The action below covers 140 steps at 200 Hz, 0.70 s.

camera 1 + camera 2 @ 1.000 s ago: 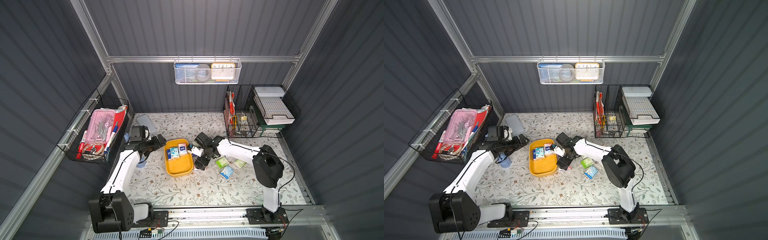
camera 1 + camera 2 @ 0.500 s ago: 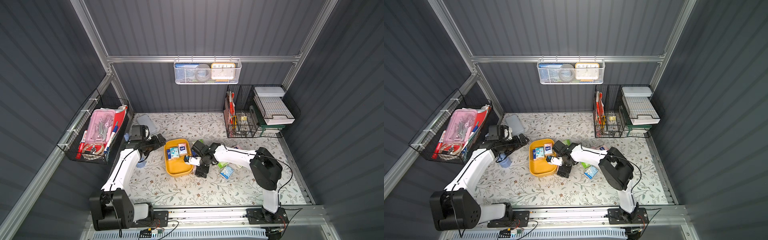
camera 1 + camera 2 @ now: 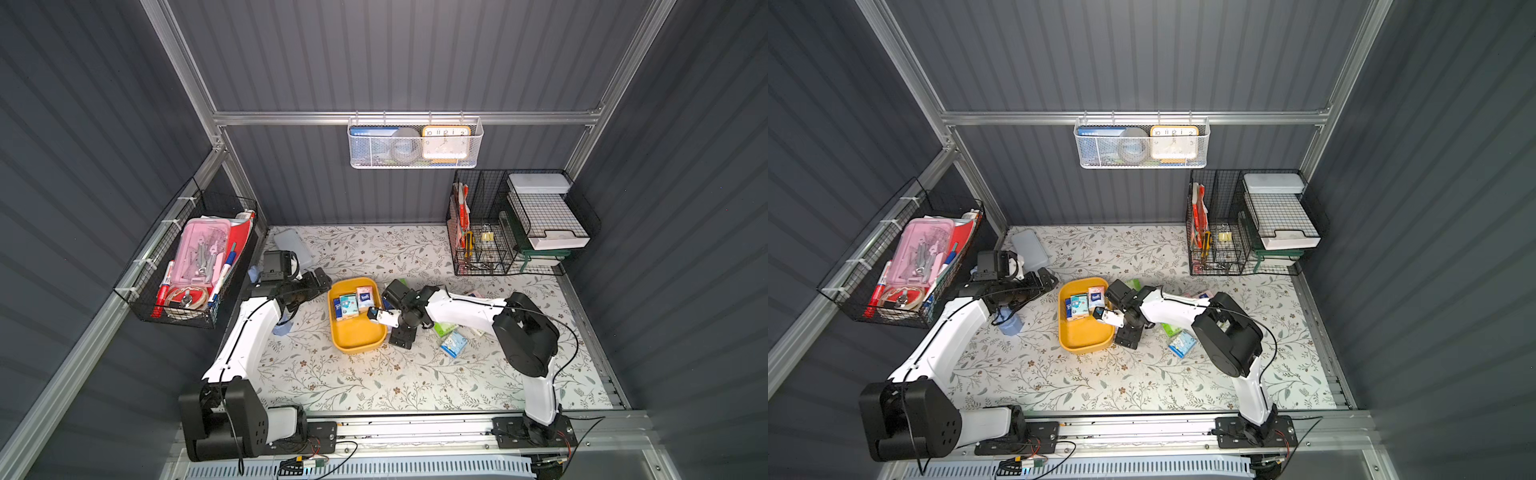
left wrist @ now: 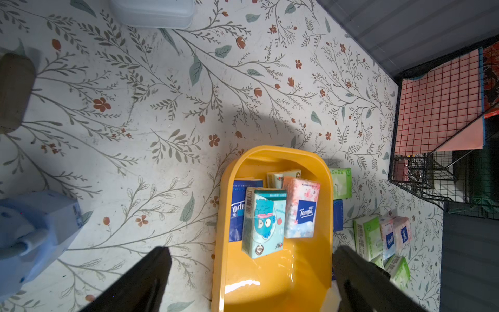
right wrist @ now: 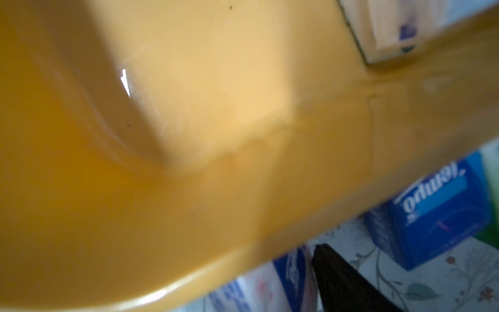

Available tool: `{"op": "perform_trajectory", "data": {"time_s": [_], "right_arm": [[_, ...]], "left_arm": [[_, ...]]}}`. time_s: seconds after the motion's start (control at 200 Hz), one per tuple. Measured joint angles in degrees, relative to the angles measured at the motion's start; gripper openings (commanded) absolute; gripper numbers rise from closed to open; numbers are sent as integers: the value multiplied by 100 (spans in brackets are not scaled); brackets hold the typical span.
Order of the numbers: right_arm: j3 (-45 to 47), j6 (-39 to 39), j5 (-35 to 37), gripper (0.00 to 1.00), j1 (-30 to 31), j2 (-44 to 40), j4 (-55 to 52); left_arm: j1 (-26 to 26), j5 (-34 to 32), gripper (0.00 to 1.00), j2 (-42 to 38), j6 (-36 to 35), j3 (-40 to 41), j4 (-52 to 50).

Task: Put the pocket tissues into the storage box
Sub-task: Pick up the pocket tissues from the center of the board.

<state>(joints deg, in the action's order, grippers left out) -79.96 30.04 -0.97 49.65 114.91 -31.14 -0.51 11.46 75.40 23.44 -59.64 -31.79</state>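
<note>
1. The box (image 3: 357, 338) sits mid-tabletop (image 3: 374, 386) between my two arms. Its end nearer the arm bases is bare. At the other end lie a teal packet (image 4: 263, 221), a pink packet (image 4: 301, 208), a navy packet (image 4: 237, 210) and a pale one mostly hidden behind them.
2. My right pincer (image 3: 1105, 316) is at the box's right rim, closing on a white packet (image 3: 383, 318) with a blue label. I cannot tell whether that packet clears the wall.
3. In the right wrist view the box fills nearly everything. Only one finger (image 5: 345, 283) shows, and the rim covers the rest.
4. In the way: the box's right wall, and a dark blue packet (image 5: 432, 210) on the tabletop just outside it, beside the pincer.
5. More loose tissues lie right of the box: a green packet (image 3: 446, 329), a light blue packet (image 3: 454, 345), and others partly under my right arm.
6. My left pincer (image 4: 251, 251) hangs just left of the box's far corner, spread wide and empty.
7. Left of the box a pale blue object (image 3: 283, 328) lies under my left arm, with a grey-blue case (image 3: 291, 245) beyond it. A wire rack (image 3: 482, 245) stands well right and behind.
</note>
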Motion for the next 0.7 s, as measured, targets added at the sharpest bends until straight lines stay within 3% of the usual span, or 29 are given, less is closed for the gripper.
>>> {"op": "perform_trajectory", "data": {"time_s": [0.105,0.21,0.51,0.7], "right_arm": [[0,-111,98,46,-11,0,68],[-17,-170,127,29,-24,0,109],[151,-463,149,12,-107,-214,-48],[195,-1609,-85,10,-195,-883,-616]], "left_arm": [[0,2,99,0,0,0,0],[0,2,99,33,2,-22,0],[0,9,99,48,2,-37,4],[0,57,99,66,4,-37,76]]}}
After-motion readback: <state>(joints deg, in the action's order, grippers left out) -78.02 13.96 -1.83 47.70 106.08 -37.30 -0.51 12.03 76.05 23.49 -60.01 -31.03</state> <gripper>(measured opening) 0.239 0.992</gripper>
